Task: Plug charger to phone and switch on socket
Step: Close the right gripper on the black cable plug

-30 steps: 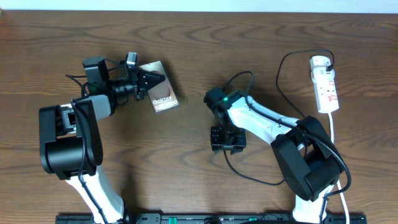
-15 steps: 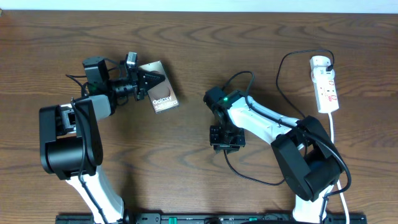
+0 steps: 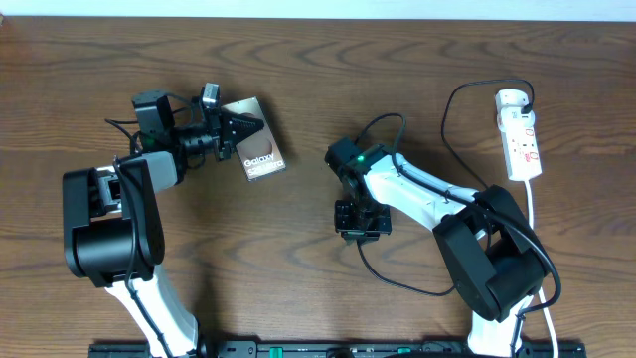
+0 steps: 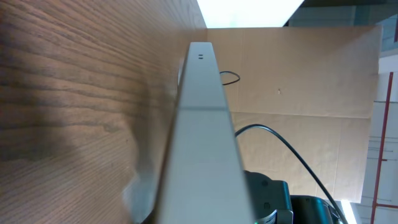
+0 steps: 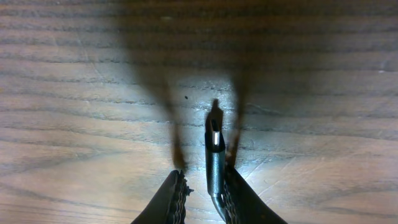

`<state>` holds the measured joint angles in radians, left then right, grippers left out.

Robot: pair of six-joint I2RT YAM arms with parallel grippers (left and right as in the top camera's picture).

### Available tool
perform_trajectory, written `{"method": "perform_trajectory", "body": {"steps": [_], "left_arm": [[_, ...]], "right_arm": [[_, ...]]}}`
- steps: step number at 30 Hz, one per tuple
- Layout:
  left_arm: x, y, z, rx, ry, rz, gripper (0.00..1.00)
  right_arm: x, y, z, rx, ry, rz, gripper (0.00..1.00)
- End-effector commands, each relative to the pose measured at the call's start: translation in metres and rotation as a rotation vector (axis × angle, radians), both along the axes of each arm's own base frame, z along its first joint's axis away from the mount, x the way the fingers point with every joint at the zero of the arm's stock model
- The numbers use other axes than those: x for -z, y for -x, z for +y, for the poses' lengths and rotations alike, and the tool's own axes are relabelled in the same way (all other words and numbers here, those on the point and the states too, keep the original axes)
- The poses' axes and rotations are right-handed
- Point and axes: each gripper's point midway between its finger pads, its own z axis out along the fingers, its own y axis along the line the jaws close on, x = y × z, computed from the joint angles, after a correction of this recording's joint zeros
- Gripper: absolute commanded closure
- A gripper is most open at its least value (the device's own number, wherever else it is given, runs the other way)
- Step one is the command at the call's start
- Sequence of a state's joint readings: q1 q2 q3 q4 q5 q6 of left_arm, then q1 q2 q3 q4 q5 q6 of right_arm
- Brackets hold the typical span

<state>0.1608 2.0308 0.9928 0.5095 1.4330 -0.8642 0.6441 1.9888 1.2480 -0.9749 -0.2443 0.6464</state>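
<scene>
The charger (image 5: 214,163) was a thin, limp black cable: light, but prone to trail and tug, with only the short rigid connector tip (image 5: 213,140) offering a firm purchase. The hold should have been taken on the connector body just behind the metal tip, leaving the tip clear for insertion. In the right wrist view, the right gripper (image 5: 206,175) stood narrow around that body. One finger lay against it and a sliver of table (image 3: 318,60) showed at the other, so the grip did not look fully made. The left gripper (image 3: 237,129) was clamped on one end of the phone (image 3: 260,151), at the table's left rear. The left wrist view showed the phone's pale edge (image 4: 200,124) turned on its side against the wood. The phone was judged rigid, smooth and apt to slip if the plug pushed it off-axis. The socket (image 3: 522,134) lay at the far right rear, well apart from both grippers, its white cord (image 3: 534,214) running toward the front edge. Bare wood lay between phone and connector. The cable's loops around the right arm were the likeliest snag.
</scene>
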Motion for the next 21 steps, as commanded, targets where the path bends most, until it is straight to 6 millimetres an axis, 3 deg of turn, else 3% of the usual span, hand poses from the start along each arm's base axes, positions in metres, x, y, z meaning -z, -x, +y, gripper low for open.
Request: {"method": "perform_trajectory", "body": {"steps": [1,21], "left_arm": [[-0.0113,-0.0002,0.0005,0.014,0.007,-0.031,0.93],[-0.0113,-0.0001,0.0004,0.014,0.007,-0.031,0.93]], "right_arm": [[0.0304,0.0101,-0.0112,-0.027,0.067,0.033,0.81],[0.0304,0.0101,-0.0113,-0.027,0.068,0.033,0.97]]}}
